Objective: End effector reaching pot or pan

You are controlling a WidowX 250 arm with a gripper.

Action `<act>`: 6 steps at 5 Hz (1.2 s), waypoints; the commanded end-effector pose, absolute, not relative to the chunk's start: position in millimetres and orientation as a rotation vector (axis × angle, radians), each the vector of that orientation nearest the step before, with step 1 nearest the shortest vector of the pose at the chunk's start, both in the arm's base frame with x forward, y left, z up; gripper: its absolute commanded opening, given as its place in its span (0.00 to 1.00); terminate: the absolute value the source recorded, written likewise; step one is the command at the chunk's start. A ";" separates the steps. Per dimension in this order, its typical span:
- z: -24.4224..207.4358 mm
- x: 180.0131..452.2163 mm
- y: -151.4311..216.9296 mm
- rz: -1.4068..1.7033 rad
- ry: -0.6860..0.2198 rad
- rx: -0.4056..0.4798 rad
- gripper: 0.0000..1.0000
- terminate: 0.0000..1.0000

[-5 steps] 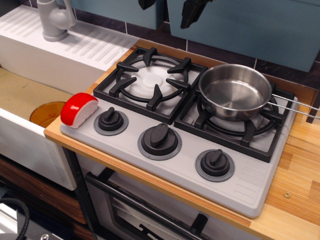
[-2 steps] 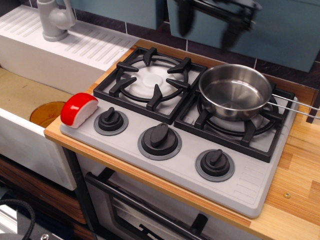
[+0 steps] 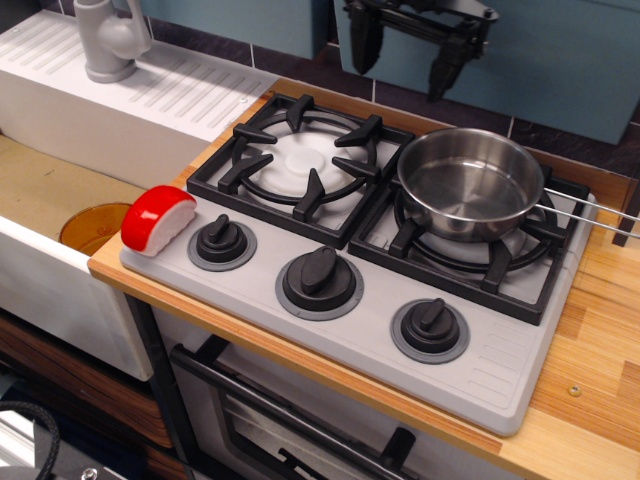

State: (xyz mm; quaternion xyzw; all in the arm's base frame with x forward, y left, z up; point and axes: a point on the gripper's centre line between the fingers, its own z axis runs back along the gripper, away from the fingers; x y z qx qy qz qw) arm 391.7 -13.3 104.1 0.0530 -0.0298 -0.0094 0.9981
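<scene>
A round shiny steel saucepan sits on the right burner grate, its thin wire handle pointing right over the wooden counter. The pan looks empty. My black gripper hangs at the top of the view, behind and above the stove, between the two burners and up-left of the pan. Its two fingers point down from a horizontal bar and stand wide apart, open and empty. It is clear of the pan.
A left burner grate is bare. Three black knobs line the stove front. A red and white object lies at the stove's left corner. A sink with an orange dish and a grey tap are to the left.
The gripper has come down into view and its fingers are still wide open above the back of the stove. The pan has not moved.
</scene>
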 end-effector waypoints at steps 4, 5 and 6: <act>86.5 347.6 -39.3 0.049 -0.159 0.104 1.00 0.00; 73.9 346.6 -43.1 0.052 -0.184 0.102 1.00 0.00; 67.2 344.7 -44.2 0.054 -0.214 0.102 1.00 0.00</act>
